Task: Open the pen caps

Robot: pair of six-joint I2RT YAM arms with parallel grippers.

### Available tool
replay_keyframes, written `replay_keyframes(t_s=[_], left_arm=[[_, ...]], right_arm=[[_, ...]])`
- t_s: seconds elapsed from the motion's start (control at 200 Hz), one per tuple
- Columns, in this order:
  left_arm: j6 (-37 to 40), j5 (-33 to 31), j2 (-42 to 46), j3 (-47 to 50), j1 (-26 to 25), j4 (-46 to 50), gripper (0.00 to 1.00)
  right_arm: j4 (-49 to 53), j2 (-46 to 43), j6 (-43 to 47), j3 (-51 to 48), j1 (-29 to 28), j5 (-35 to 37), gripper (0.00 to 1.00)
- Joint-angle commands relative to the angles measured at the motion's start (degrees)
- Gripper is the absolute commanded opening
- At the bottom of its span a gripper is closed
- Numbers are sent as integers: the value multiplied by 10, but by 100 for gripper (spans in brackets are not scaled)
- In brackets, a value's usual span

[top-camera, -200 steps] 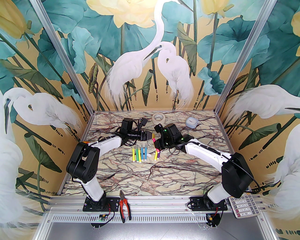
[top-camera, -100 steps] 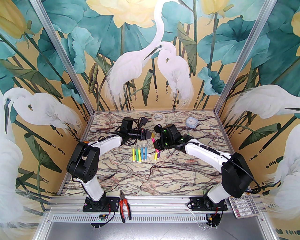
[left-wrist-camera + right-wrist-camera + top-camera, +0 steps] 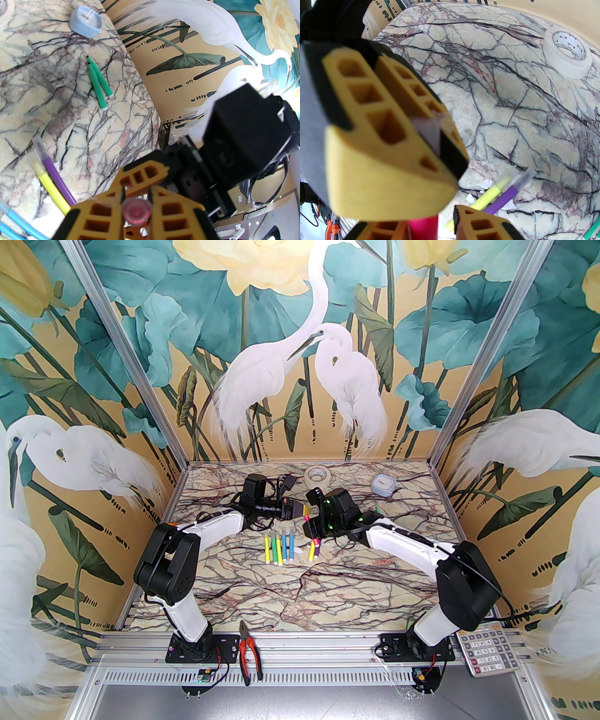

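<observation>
A pink marker [image 3: 422, 226] hangs above the middle of the table between both grippers. My left gripper [image 3: 304, 511] is shut on its pale translucent cap [image 3: 430, 131], which shows end-on as the pen cap [image 3: 137, 209] between my yellow fingers. My right gripper [image 3: 309, 524] is shut on the pink body just below. Several capped markers [image 3: 279, 547] lie in a row on the marble. A yellow marker [image 3: 487, 194] and a purple marker [image 3: 506, 194] lie side by side next to them, translucent caps on. Two green markers [image 3: 98, 82] lie uncapped at the far right.
A tape roll [image 3: 317, 474] and a blue-grey container [image 3: 383, 484] stand near the back wall. Red-handled pliers [image 3: 247, 652] and a calculator [image 3: 487, 652] rest on the front rail. Small white scraps [image 3: 487, 184] lie near the yellow and purple markers.
My right arm has shifted a little to the left, bringing its gripper closer against the left gripper. The left arm stays put.
</observation>
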State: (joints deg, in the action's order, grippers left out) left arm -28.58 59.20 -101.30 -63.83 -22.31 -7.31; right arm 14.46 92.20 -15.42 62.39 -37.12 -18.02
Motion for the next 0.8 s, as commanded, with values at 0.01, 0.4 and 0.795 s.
replay_keyframes(t_s=[0.01, 0.4, 0.795], left_arm=[[-23, 19, -13, -5, -3, -37, 5], [-25, -22, -25, -19, -1, -15, 0], [-60, -85, -29, -18, 38, -26, 0]], right_arm=[[-15, 8, -6, -5, -3, -6, 27], [10, -6, 5, -26, -3, 1, 9], [39, -36, 27, -85, -4, 24, 2]])
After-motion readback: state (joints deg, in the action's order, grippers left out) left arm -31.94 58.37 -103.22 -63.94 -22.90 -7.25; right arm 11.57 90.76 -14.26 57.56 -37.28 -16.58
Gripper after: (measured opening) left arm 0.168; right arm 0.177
